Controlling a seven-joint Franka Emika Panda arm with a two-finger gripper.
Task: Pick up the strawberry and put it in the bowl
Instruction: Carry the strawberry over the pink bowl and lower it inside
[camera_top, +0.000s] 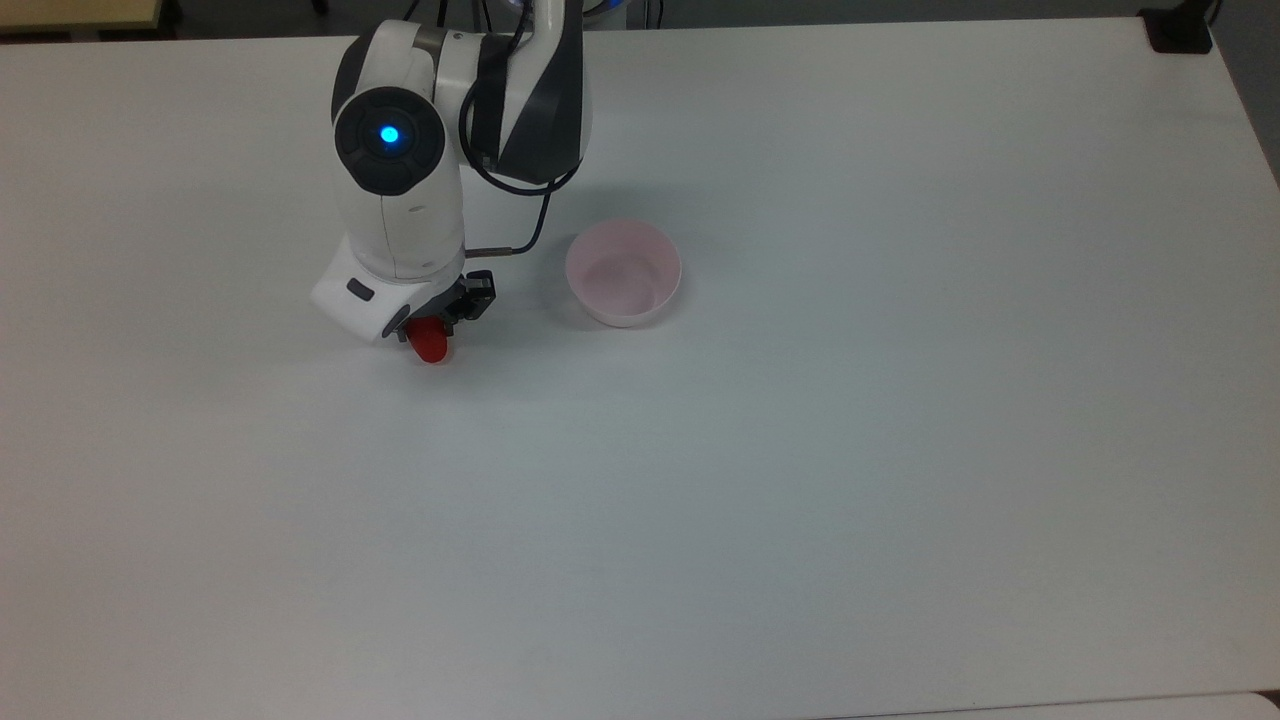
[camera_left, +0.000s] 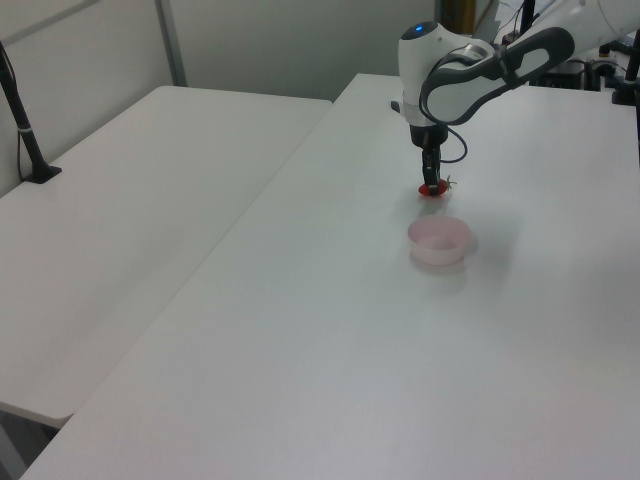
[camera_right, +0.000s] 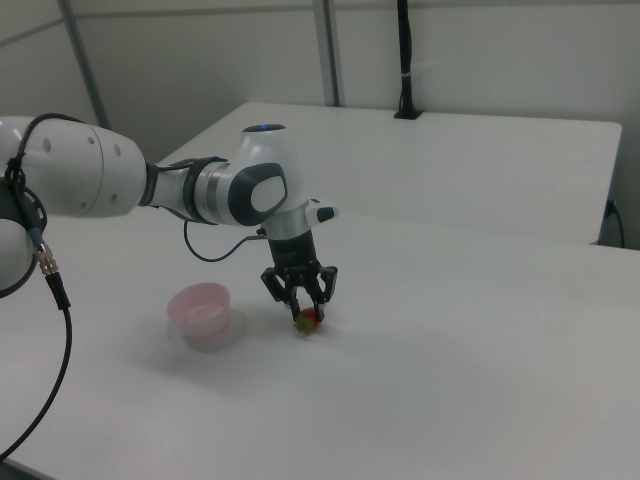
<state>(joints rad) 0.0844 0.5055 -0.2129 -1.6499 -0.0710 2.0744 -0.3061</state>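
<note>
My arm (camera_top: 400, 215): glossy white rounded shells, dark grey joint bands. Black round cap (camera_top: 388, 139) on wrist joint, blue light at centre. Thin black cable (camera_top: 520, 195) loops off wrist. My hand (camera_right: 301, 305): small, black, on white flange.

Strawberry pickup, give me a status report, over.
Gripper closed on the strawberry, low over the table. Bowl empty, off to the top view's right. Nothing between them.

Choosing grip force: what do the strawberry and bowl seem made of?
The strawberry looks like glossy red plastic, probably a hard toy. The bowl seems thin pale pink plastic, smooth-sided and slightly translucent. Neither material is certain.
</note>
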